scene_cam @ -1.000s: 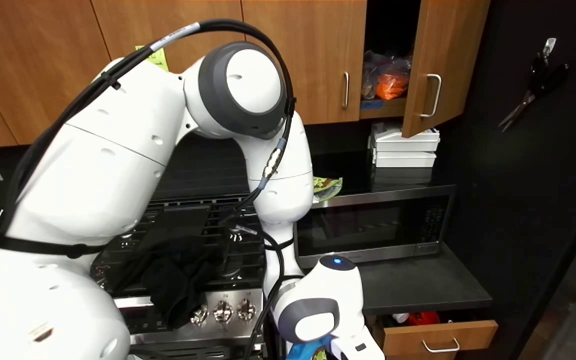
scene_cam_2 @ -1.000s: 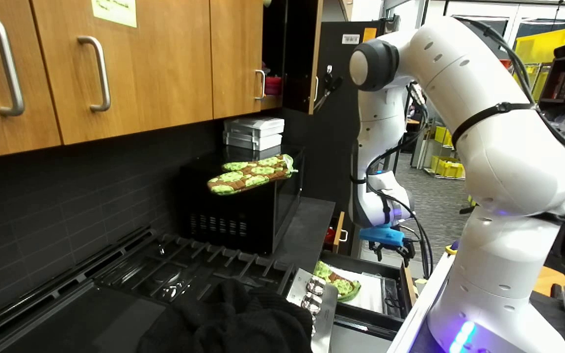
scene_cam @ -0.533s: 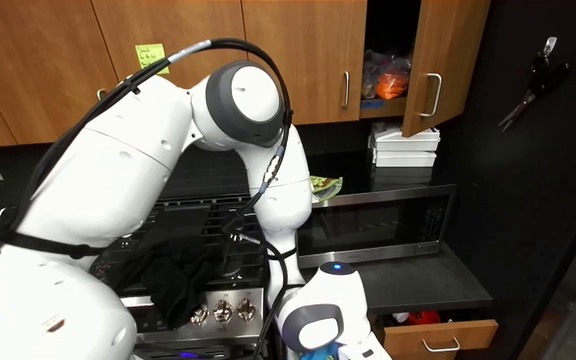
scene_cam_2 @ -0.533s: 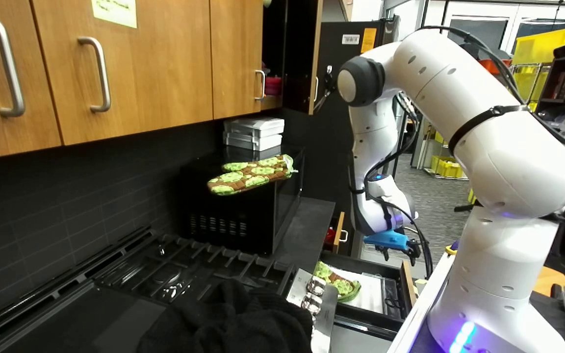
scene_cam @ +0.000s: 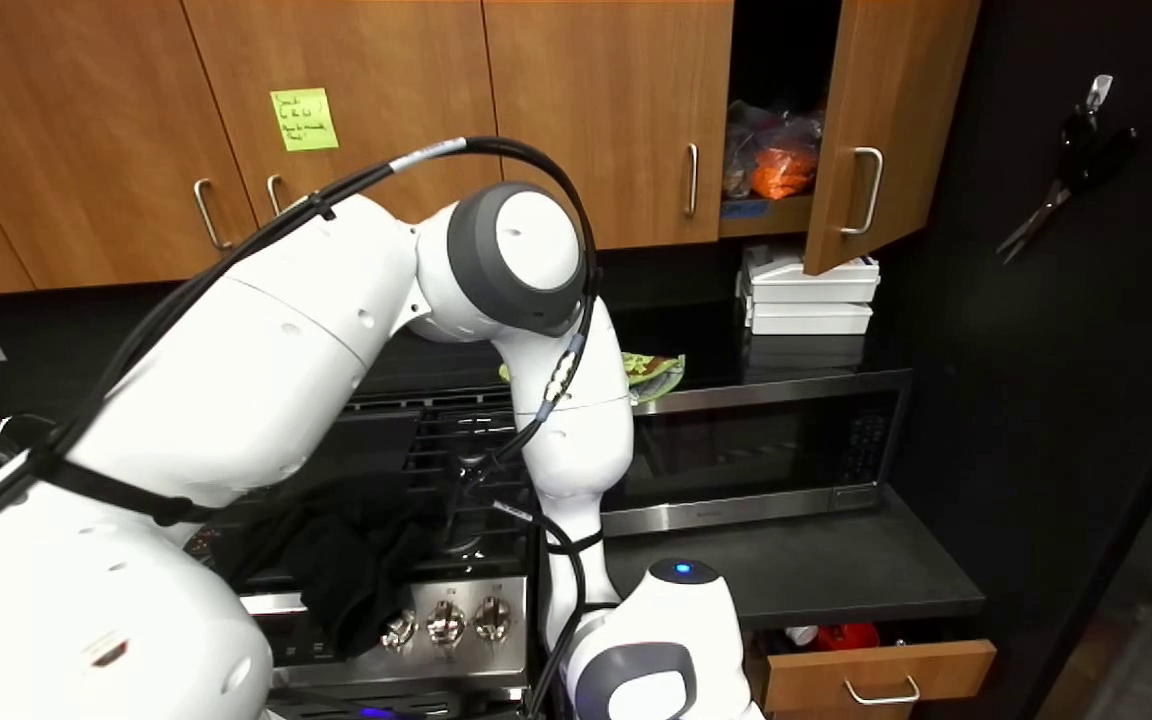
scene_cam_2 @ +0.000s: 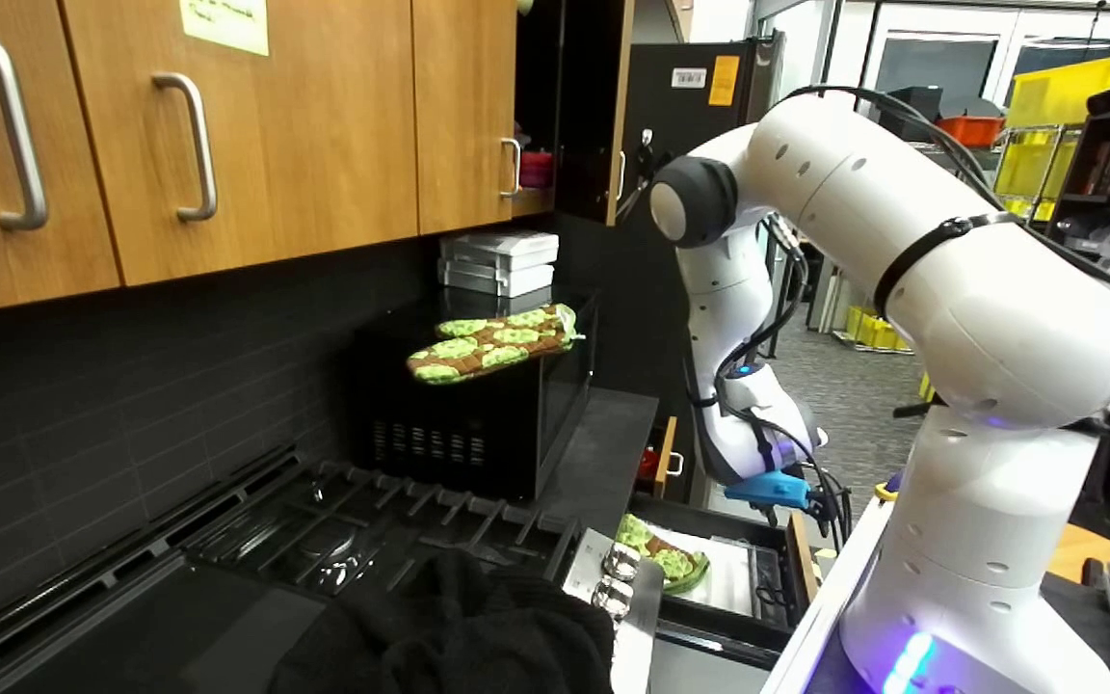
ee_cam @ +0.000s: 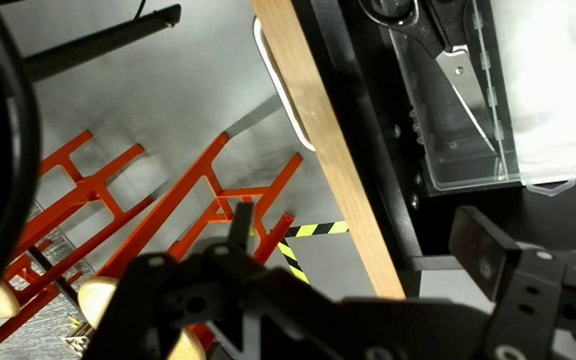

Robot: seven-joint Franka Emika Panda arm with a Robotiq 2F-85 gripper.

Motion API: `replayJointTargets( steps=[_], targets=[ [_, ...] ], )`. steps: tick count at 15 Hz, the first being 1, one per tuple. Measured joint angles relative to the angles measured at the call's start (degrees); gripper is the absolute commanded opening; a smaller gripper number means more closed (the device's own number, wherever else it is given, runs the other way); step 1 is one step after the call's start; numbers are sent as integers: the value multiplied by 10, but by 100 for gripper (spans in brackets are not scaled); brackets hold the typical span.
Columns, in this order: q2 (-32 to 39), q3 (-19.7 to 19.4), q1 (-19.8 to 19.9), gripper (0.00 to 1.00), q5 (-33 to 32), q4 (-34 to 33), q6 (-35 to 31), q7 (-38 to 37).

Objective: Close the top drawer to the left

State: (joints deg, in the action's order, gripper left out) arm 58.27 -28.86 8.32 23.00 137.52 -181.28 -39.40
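The top drawer (scene_cam_2: 700, 521), a shallow black-walled tray with a pale wooden front (ee_cam: 335, 150) and a silver bar handle (ee_cam: 280, 92), stands pulled out low in front of the black, steel-trimmed microwave (scene_cam_2: 497, 414), beneath the dark surface (scene_cam: 836, 560) that carries the microwave; it points away from the microwave, towards the base of the white robot arm (scene_cam_2: 902, 212); in the wrist view the long axis of its front slants from upper left to lower right, the handle on the side away from the microwave; inside, a green-and-brown patterned oven mitt (scene_cam_2: 671, 559) lies nearest the microwave; farther from it come a white sheet (ee_cam: 548, 90), then a clear plastic box (ee_cam: 443, 145) with black-handled scissors (ee_cam: 460, 75).

The gripper (ee_cam: 358, 235) is farther from the microwave, near the drawer's outer end; its jaws are released and spread wide, the wooden front showing between them in the wrist view; whether either touches it I cannot tell; in an exterior view, black cables (scene_cam_2: 838, 511) make the jaws hard to make out; the top edge of the wrist view cuts off the wooden front and the scissors' handles.
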Motion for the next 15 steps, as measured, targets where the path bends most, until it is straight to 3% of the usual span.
replayJointTargets(
  steps=[7, 15],
  targets=[
    [24, 9, 0, 100, 0, -35, 1, 0],
    [107, 6, 17, 100, 0, -98, 14, -4]
  ],
)
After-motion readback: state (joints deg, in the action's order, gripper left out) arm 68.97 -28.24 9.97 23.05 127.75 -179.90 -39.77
